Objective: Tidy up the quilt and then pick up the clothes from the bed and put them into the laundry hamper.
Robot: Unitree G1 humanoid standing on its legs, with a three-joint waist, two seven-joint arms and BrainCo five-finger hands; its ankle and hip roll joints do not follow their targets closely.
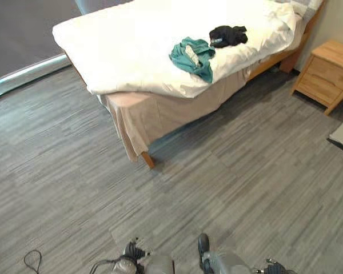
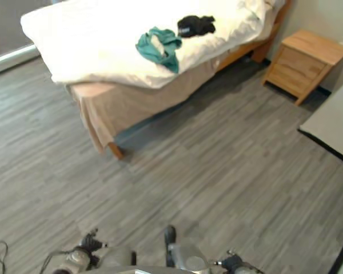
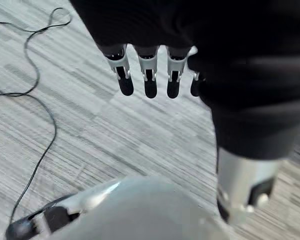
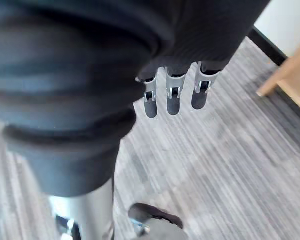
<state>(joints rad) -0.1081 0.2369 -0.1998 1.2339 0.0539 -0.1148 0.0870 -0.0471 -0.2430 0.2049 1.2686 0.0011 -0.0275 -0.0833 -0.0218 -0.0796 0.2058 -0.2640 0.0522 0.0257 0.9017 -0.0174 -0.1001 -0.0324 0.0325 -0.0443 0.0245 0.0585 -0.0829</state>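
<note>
A big white puffy quilt (image 1: 160, 40) lies spread over the wooden bed (image 1: 160, 117). It looks mostly flat, with some bunched folds near the far end. A tan sheet (image 1: 143, 114) hangs down under the quilt at the near corner of the bed.

Two clothes lie on top of the quilt, close to the bed's near edge. One is a crumpled green cloth (image 1: 192, 57) with a bit hanging toward the edge. The other is a small black bundle of cloth (image 1: 228, 36), just beside the green one but not touching it, farther up the bed.

A small light wooden nightstand (image 1: 326, 74) stands on the grey striped floor (image 1: 217, 188) beside the far end of the bed.

The left hand (image 3: 149, 75) hangs low over the floor, well apart from the bed. Its fingers point down at a slant and are loose, and it holds nothing. The right hand (image 4: 172, 92) hangs the same way, with straight, loose fingers and nothing in it.
</note>
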